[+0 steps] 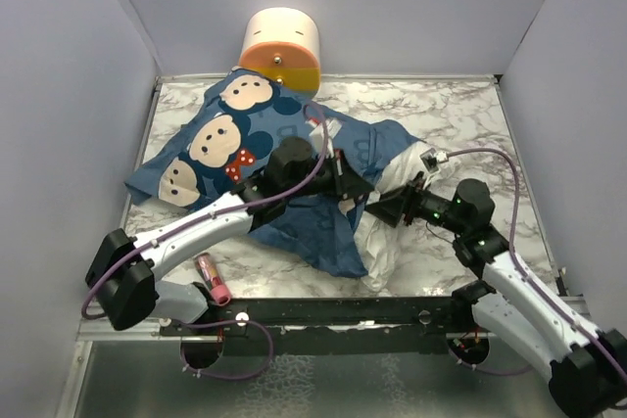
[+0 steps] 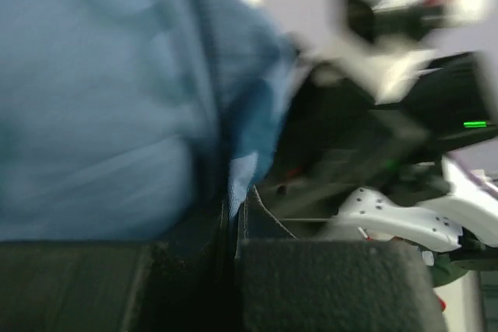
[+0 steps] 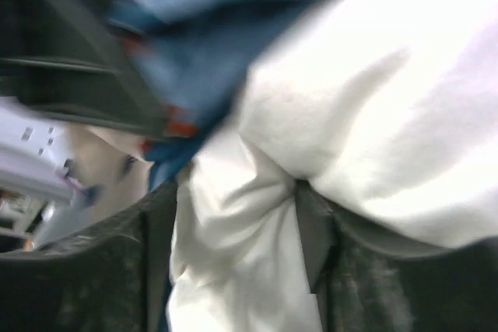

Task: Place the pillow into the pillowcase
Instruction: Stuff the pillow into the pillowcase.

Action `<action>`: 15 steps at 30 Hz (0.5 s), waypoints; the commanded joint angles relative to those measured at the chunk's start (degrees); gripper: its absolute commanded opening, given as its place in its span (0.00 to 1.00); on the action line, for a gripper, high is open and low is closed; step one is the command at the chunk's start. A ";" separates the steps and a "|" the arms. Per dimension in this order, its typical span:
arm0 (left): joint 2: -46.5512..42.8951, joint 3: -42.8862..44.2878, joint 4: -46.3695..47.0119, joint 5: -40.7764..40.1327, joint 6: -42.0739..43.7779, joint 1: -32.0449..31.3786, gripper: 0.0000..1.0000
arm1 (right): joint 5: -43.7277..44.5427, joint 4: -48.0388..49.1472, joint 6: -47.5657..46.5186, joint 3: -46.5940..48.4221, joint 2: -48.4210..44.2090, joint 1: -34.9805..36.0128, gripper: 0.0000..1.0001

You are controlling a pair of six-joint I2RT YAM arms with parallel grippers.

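The blue pillowcase (image 1: 230,139), printed with cartoon mouse faces, lies crumpled across the left and middle of the marble table. The white pillow (image 1: 384,242) sticks out from under its right edge, mostly covered. My left gripper (image 1: 338,178) is at the pillowcase's right edge. In the left wrist view, my left gripper (image 2: 233,227) is shut on a seamed hem of the pillowcase (image 2: 93,99). My right gripper (image 1: 390,205) reaches in from the right. In the right wrist view, my right gripper (image 3: 237,270) has its fingers apart, with bunched pillow (image 3: 373,114) cloth filling the gap and the pillowcase (image 3: 210,60) just beyond.
A cream-and-orange cylinder (image 1: 281,46) stands at the back wall behind the pillowcase. A pink tube (image 1: 213,279) lies near the front edge beside the left arm. Grey walls close in the table (image 1: 470,115) on three sides.
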 commanded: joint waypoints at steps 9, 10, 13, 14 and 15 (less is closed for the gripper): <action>-12.50 -18.61 9.39 -4.02 -7.54 0.23 0.00 | 22.68 -40.05 -16.03 35.33 -7.15 0.64 1.00; -12.61 -18.55 9.47 -3.88 -7.44 0.24 0.00 | 25.92 -40.78 -16.23 35.67 -6.04 0.61 1.00; -12.79 -18.15 9.64 -3.61 -7.30 0.23 0.00 | 31.94 -40.91 -13.97 33.45 -3.89 0.50 1.00; -12.92 -17.98 9.62 -3.56 -7.28 0.24 0.00 | 32.40 -40.24 -12.69 32.16 -3.56 0.44 1.00; -13.04 -17.87 9.62 -3.48 -7.16 0.24 0.00 | 32.47 -39.51 -11.21 30.88 -3.43 0.14 1.00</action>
